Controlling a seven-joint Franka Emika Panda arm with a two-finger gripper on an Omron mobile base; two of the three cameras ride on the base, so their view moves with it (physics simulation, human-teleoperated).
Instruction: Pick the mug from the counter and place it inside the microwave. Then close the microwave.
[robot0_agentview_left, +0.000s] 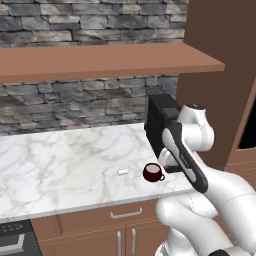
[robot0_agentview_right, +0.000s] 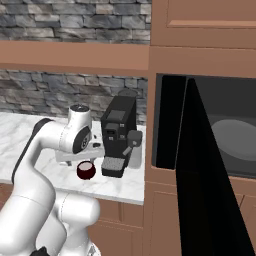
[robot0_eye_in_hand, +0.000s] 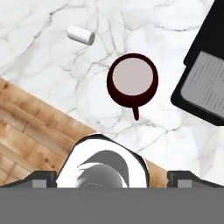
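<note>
From the left base view the job looks to be at its first step, the reach for the mug (robot0_agentview_left: 153, 172); it sits upright on the counter (robot0_agentview_left: 65, 160) near the front edge, just beside the black coffee machine (robot0_agentview_left: 161, 127) and a little apart from a tiny white object (robot0_agentview_left: 122, 172); the arm bends over it from the right, so the wrist hides part of the machine; the counter to the left of the mug is bare marble, which I judge the easiest side for any sideways correction.

In the right base view the mug (robot0_agentview_right: 86, 170) stands just in front and to the left of the coffee machine (robot0_agentview_right: 119, 135), under the arm's wrist; the microwave (robot0_agentview_right: 220, 130) is to the right with its dark door (robot0_agentview_right: 200, 190) swung out towards the camera and the turntable (robot0_agentview_right: 234, 140) showing inside; the carry will probably have to lift past the coffee machine and round that door's edge.

The hand view looks straight down on the mug (robot0_eye_in_hand: 132, 80), its handle pointing towards the counter's front edge; the jaws stand wide and hold nothing; the white object (robot0_eye_in_hand: 80, 34) lies well apart, the machine's drip tray (robot0_eye_in_hand: 205, 85) near; next comes a straight descent, I judge, with the jaws set across the rim clear of the handle.
</note>
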